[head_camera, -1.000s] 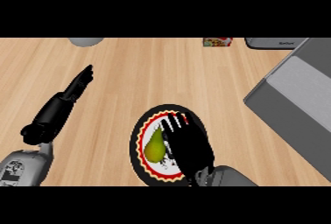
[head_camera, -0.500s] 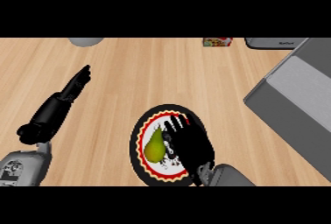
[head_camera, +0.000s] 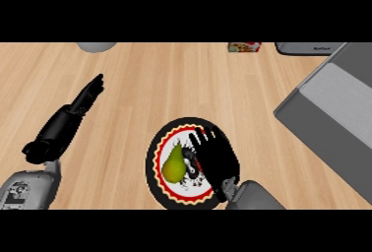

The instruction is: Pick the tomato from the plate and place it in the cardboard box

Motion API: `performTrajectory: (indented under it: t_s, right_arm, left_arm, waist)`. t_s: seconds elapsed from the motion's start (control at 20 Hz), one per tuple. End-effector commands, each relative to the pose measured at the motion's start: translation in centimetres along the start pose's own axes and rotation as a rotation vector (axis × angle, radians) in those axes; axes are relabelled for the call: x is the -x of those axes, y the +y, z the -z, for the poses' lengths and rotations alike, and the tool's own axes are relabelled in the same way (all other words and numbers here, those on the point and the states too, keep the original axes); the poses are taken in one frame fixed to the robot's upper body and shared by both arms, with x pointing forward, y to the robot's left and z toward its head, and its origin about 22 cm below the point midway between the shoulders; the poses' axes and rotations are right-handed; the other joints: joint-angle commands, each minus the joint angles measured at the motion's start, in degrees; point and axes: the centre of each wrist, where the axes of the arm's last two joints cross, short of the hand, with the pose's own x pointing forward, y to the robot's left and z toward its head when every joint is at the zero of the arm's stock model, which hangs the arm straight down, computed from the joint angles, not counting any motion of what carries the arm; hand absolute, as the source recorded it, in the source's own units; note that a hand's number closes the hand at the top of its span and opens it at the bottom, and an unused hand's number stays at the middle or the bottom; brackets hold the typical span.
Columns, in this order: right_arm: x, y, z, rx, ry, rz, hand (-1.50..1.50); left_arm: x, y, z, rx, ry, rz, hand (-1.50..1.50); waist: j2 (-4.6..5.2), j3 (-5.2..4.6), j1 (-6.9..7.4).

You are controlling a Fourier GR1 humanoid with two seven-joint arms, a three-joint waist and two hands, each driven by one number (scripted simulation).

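A round plate [head_camera: 156, 170] with a black rim and a red and yellow band is sitting on the wooden counter [head_camera: 189, 83], low and a little right of centre in the head view. A yellow-green pear [head_camera: 173, 165] is lying on the plate's left half, stem end pointing away from the robot. The right hand [head_camera: 214, 157] is covering the plate's right half, palm down, its grey forearm [head_camera: 251, 197] coming in from the lower edge. The tomato is not showing; if it is on the plate, the hand is hiding it, and only a small grey and dark patch is peeking out between the pear and the hand, touching both. The fingers are pointing away from the robot toward the plate's far rim and appear to be bending downward, but I cannot tell whether they are closing round anything. The grey box [head_camera: 334, 118] is standing at the right edge, well apart from the plate, its open side slanting toward the upper right; its inside is not showing any contents. The left hand [head_camera: 87, 96] is resting well to the left of the plate, fingers straight and held together, pointing up and away over the bare counter. At the far edge, 3 things are partly showing: a grey round object [head_camera: 98, 46], a small colourful packet [head_camera: 244, 47] and a grey appliance [head_camera: 309, 48].
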Motion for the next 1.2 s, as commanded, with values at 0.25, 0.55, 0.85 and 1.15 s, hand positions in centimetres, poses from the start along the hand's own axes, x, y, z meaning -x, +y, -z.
performTrajectory:
  t_s: [0.25, 0.55, 0.85, 1.15]
  right_arm:
    - [1.6, 1.1, 2.5, 0.046, -0.140, -0.055, 1.50]
    - [0.5, 0.5, 2.9, 0.188, -0.178, -0.096, 1.50]
    - [7.9, -0.6, 4.3, 0.223, -0.134, 0.142, 1.50]
    - [11.8, -4.0, 5.5, 0.386, -0.129, 0.250, 1.50]
  left_arm:
    - [-0.2, -0.1, 0.3, -0.002, 0.001, -0.012, 0.00]
    - [-0.9, -1.8, -0.7, 0.002, 0.004, -0.001, 0.00]
    - [-0.3, 0.2, -0.1, -0.008, -0.003, 0.012, 0.00]
    - [-0.8, 0.0, 0.0, -0.003, -0.011, 0.007, 0.00]
  waist:
    - [0.03, 0.01, 0.16]
    - [-0.04, 0.01, 0.30]
    - [0.16, 0.03, 0.22]
    - [0.07, 0.02, 0.49]
